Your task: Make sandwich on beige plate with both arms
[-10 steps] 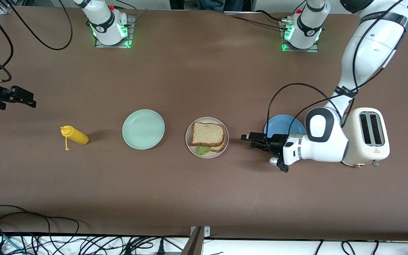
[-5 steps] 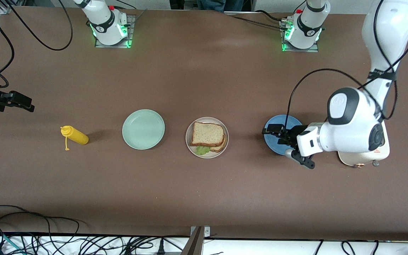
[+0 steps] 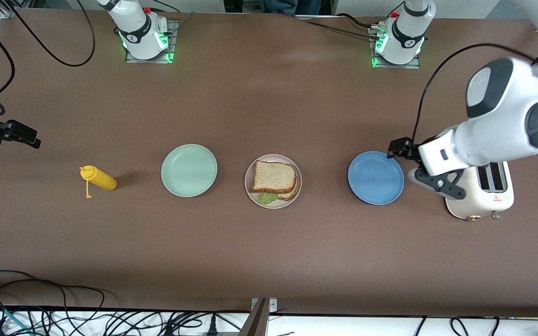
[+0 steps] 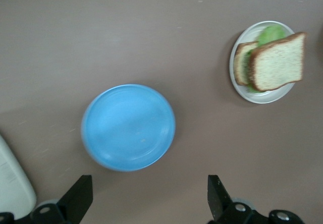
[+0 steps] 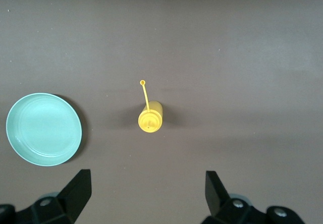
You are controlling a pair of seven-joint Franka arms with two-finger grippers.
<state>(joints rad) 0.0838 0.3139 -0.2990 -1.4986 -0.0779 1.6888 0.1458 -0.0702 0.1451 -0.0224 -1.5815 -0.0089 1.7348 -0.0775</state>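
The sandwich [image 3: 272, 177] lies on the beige plate [image 3: 276, 204] in the middle of the table: a brown bread slice on top, green lettuce [image 3: 266, 198] peeking out, and a second slice underneath. The left wrist view shows the sandwich [image 4: 277, 62] on the plate [image 4: 262, 97] too. My left gripper [image 3: 394, 149] hangs open and empty over the table between the blue plate and the toaster, its fingers [image 4: 81, 196] wide apart. My right gripper [image 3: 33, 139] is open and empty at the right arm's end of the table, with the fingers [image 5: 78, 188] spread above bare table.
A blue plate [image 3: 375, 178] sits between the beige plate and a cream toaster [image 3: 481, 198]. A mint green plate [image 3: 188, 170] and a yellow squeeze bottle [image 3: 98, 178] standing upright sit toward the right arm's end. Cables run along the table edge nearest the camera.
My left arm has drawn back from beside the beige plate, passing over the blue plate toward the toaster and rising. The right gripper has drifted slightly toward its end of the table.
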